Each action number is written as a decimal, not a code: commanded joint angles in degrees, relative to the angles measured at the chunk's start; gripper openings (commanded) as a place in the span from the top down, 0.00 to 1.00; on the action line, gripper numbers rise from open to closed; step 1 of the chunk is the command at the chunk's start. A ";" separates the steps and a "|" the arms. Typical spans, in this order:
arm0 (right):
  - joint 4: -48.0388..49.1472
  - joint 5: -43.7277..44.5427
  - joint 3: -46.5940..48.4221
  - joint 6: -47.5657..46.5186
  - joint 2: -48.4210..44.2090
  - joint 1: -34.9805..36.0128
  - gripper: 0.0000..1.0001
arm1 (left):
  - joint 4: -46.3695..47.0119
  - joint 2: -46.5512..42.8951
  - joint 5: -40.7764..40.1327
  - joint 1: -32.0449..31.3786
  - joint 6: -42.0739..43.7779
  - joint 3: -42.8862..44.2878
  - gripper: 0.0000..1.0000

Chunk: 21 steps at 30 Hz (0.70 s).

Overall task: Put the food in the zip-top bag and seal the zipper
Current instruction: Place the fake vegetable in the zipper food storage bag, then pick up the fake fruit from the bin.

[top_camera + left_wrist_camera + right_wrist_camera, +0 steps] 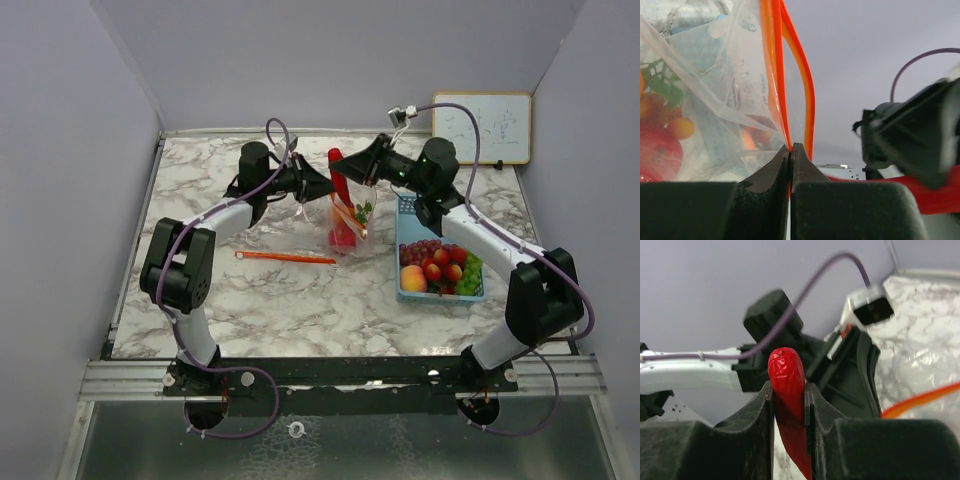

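The clear zip-top bag point(347, 222) with orange zipper strips hangs open at mid-table, red food point(343, 236) and green leaves in its bottom. My left gripper point(325, 183) is shut on one orange zipper strip point(771, 75) and holds that lip up; through the bag wall point(715, 75) I see a red tomato point(657, 155). My right gripper point(338, 158) is shut on a red chili point(340, 190), which hangs point down over the bag mouth. In the right wrist view the chili point(786, 375) sits between the fingers point(789, 385). More food lies in the light-blue basket point(440, 297).
The basket holds purple grapes point(425, 248), green grapes point(470, 278), a peach point(413, 278) and small red fruits point(445, 265). An orange strip point(285, 257) lies flat on the marble to the bag's left. A whiteboard point(482, 127) leans at the back right wall.
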 commanded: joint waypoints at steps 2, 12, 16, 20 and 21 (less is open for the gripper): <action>-6.04 11.96 -9.22 -2.51 -6.14 1.28 0.76 | -3.65 -2.82 1.40 -0.17 3.50 3.77 1.00; -33.74 27.29 -5.50 -17.70 -17.08 1.37 0.19 | -5.79 -1.39 1.38 -0.17 5.62 6.86 1.00; -44.43 33.84 1.08 -20.55 -19.24 1.37 0.10 | -5.61 -0.83 1.66 -0.17 5.66 6.82 1.00; -70.71 42.69 11.44 -19.55 -17.16 1.37 0.14 | -5.61 -0.83 1.69 -0.22 5.82 7.03 1.00; -77.24 44.11 12.39 -17.86 -17.18 1.37 0.15 | -5.65 -0.82 1.78 -0.24 5.99 7.18 1.00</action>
